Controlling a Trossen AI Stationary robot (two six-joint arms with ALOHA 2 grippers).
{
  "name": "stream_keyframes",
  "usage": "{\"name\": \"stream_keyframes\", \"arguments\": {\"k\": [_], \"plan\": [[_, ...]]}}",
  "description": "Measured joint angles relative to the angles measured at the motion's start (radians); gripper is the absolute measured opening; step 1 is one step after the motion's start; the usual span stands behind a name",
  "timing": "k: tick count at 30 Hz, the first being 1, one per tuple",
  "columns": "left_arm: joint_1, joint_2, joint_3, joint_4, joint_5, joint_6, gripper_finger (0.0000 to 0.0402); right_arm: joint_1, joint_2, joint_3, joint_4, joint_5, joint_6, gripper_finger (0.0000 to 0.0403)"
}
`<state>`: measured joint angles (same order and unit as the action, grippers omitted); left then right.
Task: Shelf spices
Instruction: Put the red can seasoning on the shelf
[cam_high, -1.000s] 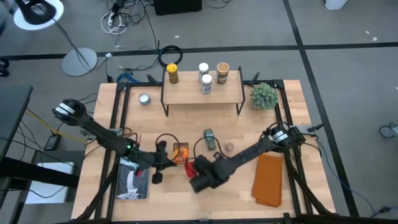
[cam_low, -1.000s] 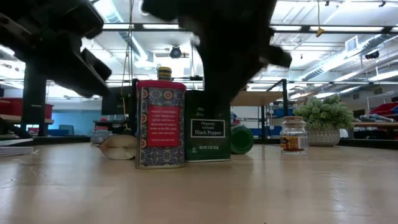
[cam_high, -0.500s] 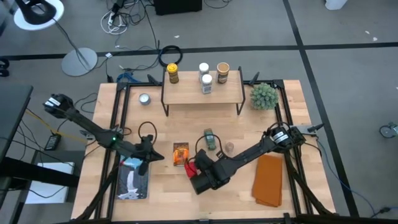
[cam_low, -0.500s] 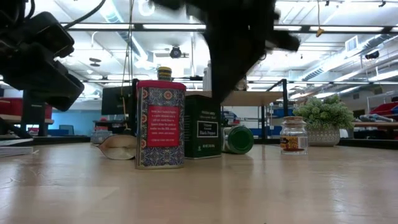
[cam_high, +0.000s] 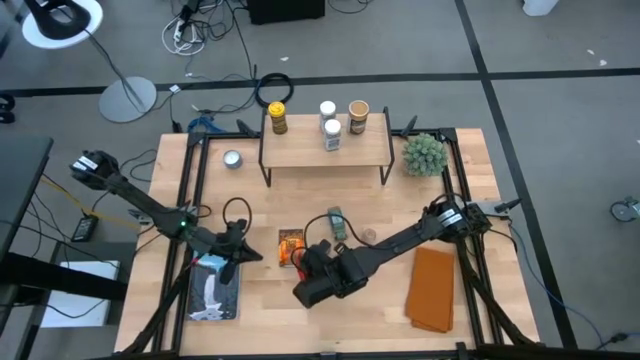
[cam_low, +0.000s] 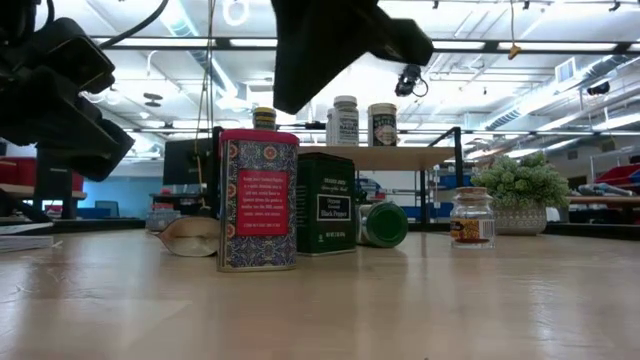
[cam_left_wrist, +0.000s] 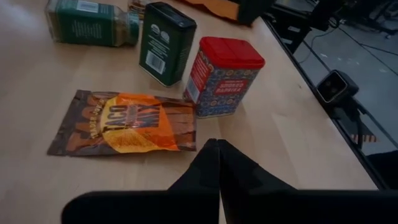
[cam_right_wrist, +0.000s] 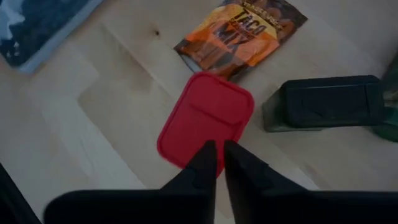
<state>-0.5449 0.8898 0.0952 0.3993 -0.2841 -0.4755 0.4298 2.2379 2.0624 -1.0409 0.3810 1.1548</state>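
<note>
Red-lidded and rectangular, the patterned tin (cam_right_wrist: 206, 120) stands directly beneath the right hand (cam_right_wrist: 217, 152), whose dark fingers show only a thin slit between them and hold nothing. Beside the tin stand a dark green box (cam_right_wrist: 328, 102) and a flat, crinkled orange packet (cam_right_wrist: 242, 32). Off to the side, the left hand (cam_left_wrist: 217, 151) is pinched fully closed and empty, hovering over the pale wooden worktop (cam_left_wrist: 37, 81) near the packet. Only the low view reads the box's label; the high view shows the shelf (cam_high: 325, 150), bearing four jars, well beyond both hands.

Four jars (cam_high: 329, 121) upright on shelf (cam_high: 325, 152); red tin (cam_low: 258, 200) on table.
</note>
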Motion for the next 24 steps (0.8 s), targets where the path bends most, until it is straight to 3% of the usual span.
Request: {"name": "stream_keyframes", "arguments": {"k": [6, 15, 24], "plan": [[0.0, 0.0, 0.0, -0.014, 0.009, 0.0, 0.0001, -0.03, 0.0, 0.0, 0.006, -0.086, 0.155, 0.0121], [0.0, 0.0, 0.0, -0.032, 0.007, 0.0, 0.0001, -0.06, 0.0, 0.0, 0.046, -0.266, 0.215, 0.0273], [0.0, 0.0, 0.0, -0.032, 0.005, 0.0, 0.0001, -0.086, 0.0, 0.0, 0.057, -0.269, 0.206, 0.0335]]}}
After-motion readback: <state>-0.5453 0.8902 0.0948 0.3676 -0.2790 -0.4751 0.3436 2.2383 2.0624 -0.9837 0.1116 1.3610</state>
